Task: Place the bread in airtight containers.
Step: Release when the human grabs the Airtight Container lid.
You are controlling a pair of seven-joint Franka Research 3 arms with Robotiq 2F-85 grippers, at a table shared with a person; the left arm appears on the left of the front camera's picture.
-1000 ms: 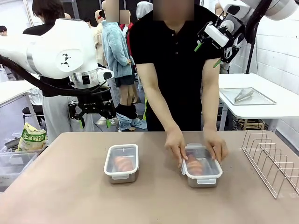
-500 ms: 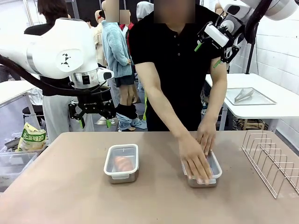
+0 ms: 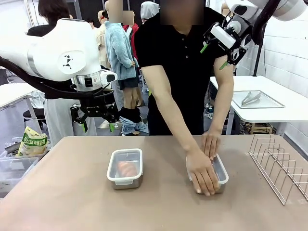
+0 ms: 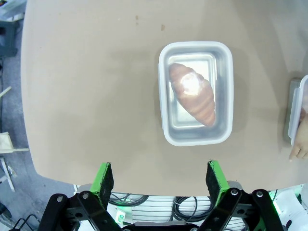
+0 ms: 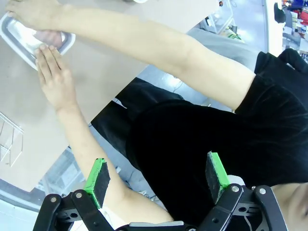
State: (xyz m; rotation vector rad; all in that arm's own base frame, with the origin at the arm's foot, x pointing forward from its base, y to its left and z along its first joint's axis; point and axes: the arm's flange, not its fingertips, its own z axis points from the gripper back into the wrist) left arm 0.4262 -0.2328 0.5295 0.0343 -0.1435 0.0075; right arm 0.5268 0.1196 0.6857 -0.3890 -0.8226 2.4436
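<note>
- The croissant (image 4: pixel 192 92) is showing golden brown with darker ridges, glinting pale on top.
- The steel tub (image 3: pixel 125 167) around it is shining silver under a clear whitish lid.
- The second tub (image 3: pixel 219 171) is gleaming silver too.
- The table (image 3: pixel 72 197) is looking plain dull tan.
- The left gripper (image 3: pixel 97 127) is showing black with green pads (image 4: pixel 102 177); the right gripper (image 3: pixel 214 56) is matching it.
- The arms (image 3: pixel 53 50) are gleaming white.
- The person's shirt (image 3: pixel 185 62) is showing black.
- The wire rack (image 3: pixel 281 168) is looking pale metallic.

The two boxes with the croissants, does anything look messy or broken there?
Nothing stands out. The left container sits straight with its lid on over a croissant. The person's hands press on the right container. Just a couple of small brown specks on the table.
</note>
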